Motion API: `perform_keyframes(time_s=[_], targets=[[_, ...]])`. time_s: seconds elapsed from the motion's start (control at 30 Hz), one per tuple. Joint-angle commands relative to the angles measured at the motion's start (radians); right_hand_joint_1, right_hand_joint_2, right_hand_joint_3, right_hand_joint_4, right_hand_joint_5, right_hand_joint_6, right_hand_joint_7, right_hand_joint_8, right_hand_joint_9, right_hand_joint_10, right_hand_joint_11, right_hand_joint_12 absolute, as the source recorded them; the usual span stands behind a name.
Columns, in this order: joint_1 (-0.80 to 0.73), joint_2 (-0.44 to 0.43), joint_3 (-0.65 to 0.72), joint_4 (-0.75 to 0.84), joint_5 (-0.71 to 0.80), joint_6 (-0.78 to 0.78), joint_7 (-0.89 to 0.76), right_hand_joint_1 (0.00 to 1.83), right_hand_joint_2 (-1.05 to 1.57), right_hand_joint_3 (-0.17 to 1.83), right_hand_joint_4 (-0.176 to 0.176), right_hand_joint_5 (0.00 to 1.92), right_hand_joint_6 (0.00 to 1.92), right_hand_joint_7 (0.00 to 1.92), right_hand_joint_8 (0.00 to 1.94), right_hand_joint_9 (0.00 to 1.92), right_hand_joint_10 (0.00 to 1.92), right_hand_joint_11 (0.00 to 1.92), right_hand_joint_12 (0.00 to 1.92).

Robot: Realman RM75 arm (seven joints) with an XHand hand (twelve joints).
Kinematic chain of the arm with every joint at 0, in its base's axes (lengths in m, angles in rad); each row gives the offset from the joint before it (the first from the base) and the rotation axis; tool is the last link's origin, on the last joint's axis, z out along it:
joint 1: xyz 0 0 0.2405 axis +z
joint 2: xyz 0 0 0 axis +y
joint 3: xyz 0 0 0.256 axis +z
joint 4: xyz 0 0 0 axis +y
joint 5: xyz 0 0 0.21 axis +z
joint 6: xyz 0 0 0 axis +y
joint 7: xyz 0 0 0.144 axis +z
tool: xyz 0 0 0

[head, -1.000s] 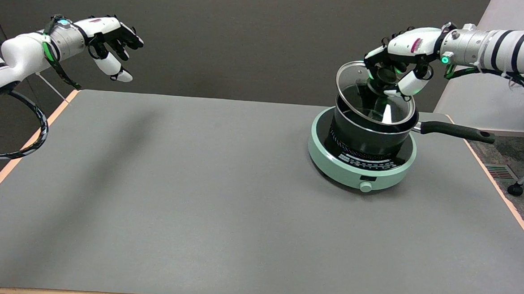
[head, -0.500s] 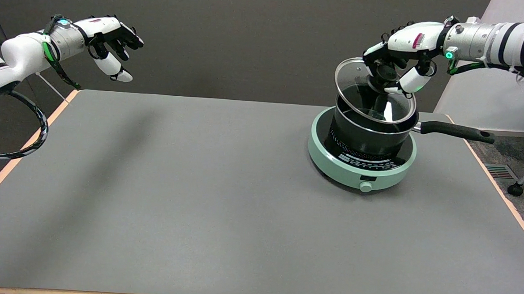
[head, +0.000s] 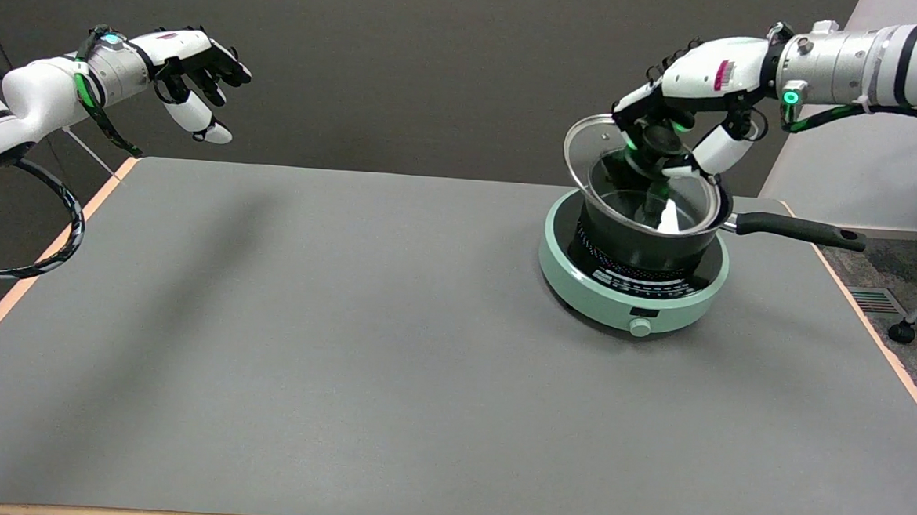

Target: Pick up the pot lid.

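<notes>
Grey matting covers the table (head: 344, 346), and over its far left corner the idle left hand (head: 194, 67) hangs in the air, well apart from the work. Further right, a mint-green induction hob (head: 629, 298) carries a black pot (head: 648, 232) whose long handle (head: 797, 228) points right. Directly beneath the fingers (head: 715, 149) of the right hand (head: 686, 105) sits the pot lid (head: 639, 177), glass with a steel rim. It is tilted, its left edge raised clear of the pot and its right edge low near the pot's rim; whether that edge touches the pot I cannot tell. The fingers are clenched around the black knob (head: 657, 138) at the lid's centre, so the lid hangs below the palm.

Glass like this is stiff, fairly heavy for its size, slippery on the dome and liable to crack if dropped. The knob looks the only sound hold. Gripped there alone, the lid may swing, so a firm, centred grasp seems wise.
</notes>
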Motion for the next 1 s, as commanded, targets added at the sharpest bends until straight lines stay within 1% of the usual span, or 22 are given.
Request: perform_keyframes(time_s=[0.03, 0.13, 0.17, 0.27, 0.33, 0.57, 0.67, 0.83, 0.87, 0.9, 0.93, 0.97, 1.0], targets=[[-0.431, 0.022, 0.506, 0.199, 0.115, -0.255, 0.079, 1.34, 0.84, 0.84, 0.176, 0.44, 1.68, 0.78, 1.61, 0.73, 1.78, 0.55, 1.79], [-0.581, 0.016, 0.661, 0.236, 0.125, -0.264, 0.094, 1.34, 0.85, 0.83, 0.176, 0.43, 1.67, 0.77, 1.61, 0.73, 1.79, 0.52, 1.81], [-0.633, 0.013, 0.709, 0.252, 0.127, -0.265, 0.1, 1.33, 0.89, 0.78, 0.176, 0.41, 1.66, 0.74, 1.63, 0.71, 1.82, 0.4, 1.88], [-0.761, 0.003, 0.845, 0.31, 0.121, -0.267, 0.137, 1.33, 0.89, 0.77, 0.176, 0.41, 1.65, 0.74, 1.63, 0.7, 1.83, 0.38, 1.88], [-0.809, -0.002, 0.888, 0.33, 0.132, -0.266, 0.155, 1.33, 0.9, 0.76, 0.176, 0.41, 1.65, 0.74, 1.64, 0.7, 1.83, 0.38, 1.88], [-0.816, -0.006, 0.846, 0.333, 0.194, -0.278, 0.24, 1.32, 0.92, 0.73, 0.176, 0.39, 1.63, 0.72, 1.65, 0.68, 1.85, 0.34, 1.89], [-0.815, -0.006, 0.82, 0.336, 0.171, -0.287, 0.279, 1.31, 0.94, 0.72, 0.176, 0.39, 1.61, 0.71, 1.66, 0.66, 1.88, 0.29, 1.9], [-0.815, -0.009, 0.721, 0.345, 0.092, -0.274, 0.339, 1.3, 0.98, 0.68, 0.175, 0.37, 1.59, 0.67, 1.69, 0.6, 1.91, 0.19, 1.9], [-0.815, -0.009, 0.707, 0.345, 0.086, -0.274, 0.347, 1.3, 0.99, 0.66, 0.168, 0.37, 1.59, 0.66, 1.7, 0.59, 1.91, 0.17, 1.9], [-0.815, -0.009, 0.688, 0.345, 0.08, -0.274, 0.354, 1.43, 0.96, 0.7, 0.155, 0.36, 1.6, 0.66, 1.68, 0.57, 1.91, 0.14, 1.91], [-0.815, -0.01, 0.671, 0.345, 0.075, -0.273, 0.356, 1.47, 1.0, 0.61, 0.166, 0.35, 1.58, 0.65, 1.65, 0.55, 1.89, 0.1, 1.9], [-0.815, -0.011, 0.657, 0.345, 0.069, -0.271, 0.36, 1.47, 1.01, 0.62, 0.159, 0.35, 1.59, 0.64, 1.66, 0.54, 1.9, 0.07, 1.9], [-0.815, -0.011, 0.637, 0.345, 0.056, -0.266, 0.366, 1.47, 1.01, 0.63, 0.135, 0.34, 1.59, 0.62, 1.68, 0.53, 1.92, 0.04, 1.9]])
